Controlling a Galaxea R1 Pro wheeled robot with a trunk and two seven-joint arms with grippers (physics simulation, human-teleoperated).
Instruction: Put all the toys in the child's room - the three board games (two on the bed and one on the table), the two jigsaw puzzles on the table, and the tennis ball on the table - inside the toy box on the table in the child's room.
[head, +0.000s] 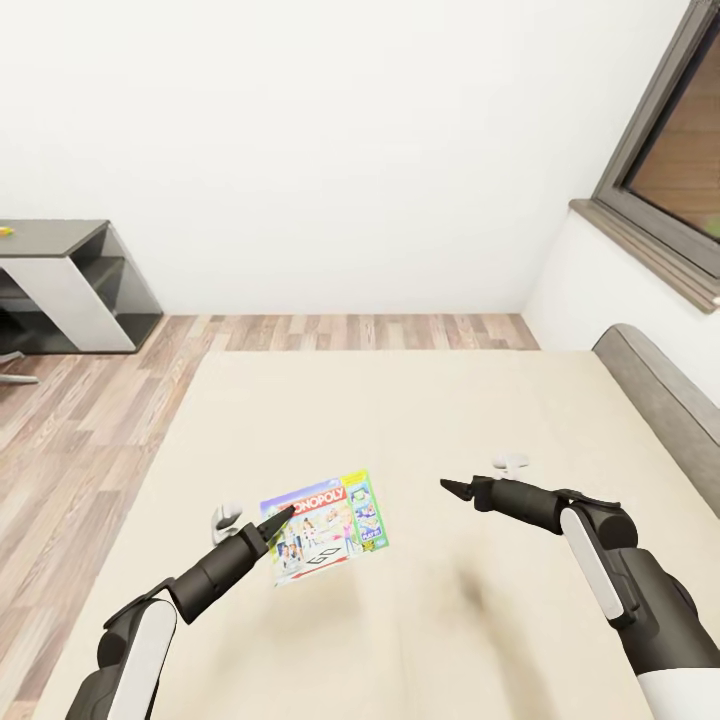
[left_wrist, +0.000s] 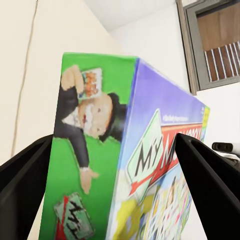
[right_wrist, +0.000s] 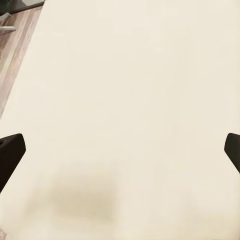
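Nearest the robot, the left gripper (head: 272, 524) has its jaws clamped on the MONOPOLY board game (head: 325, 527), pinching it at one edge so the box hangs out over the bed (head: 420, 420) with its printed face up; in the left wrist view the box (left_wrist: 125, 165) sits between the two dark fingers (left_wrist: 207, 187), and it looks to be clear of the mattress, though the head view alone does not settle that. On the other side of the box, the right gripper (head: 458, 489) hovers over bare mattress with its jaws apart and nothing between them, as its own view (right_wrist: 120, 145) shows. Beyond the box the mattress runs on to the wood-plank floor (head: 90, 400) and white wall, with a grey desk (head: 60, 260) off past the box's left and the window (head: 680, 150) past its right. The grip is the worry: held by one edge only, the flat box could pivot or slip free during the carry to the table, especially on a quick turn of the base.
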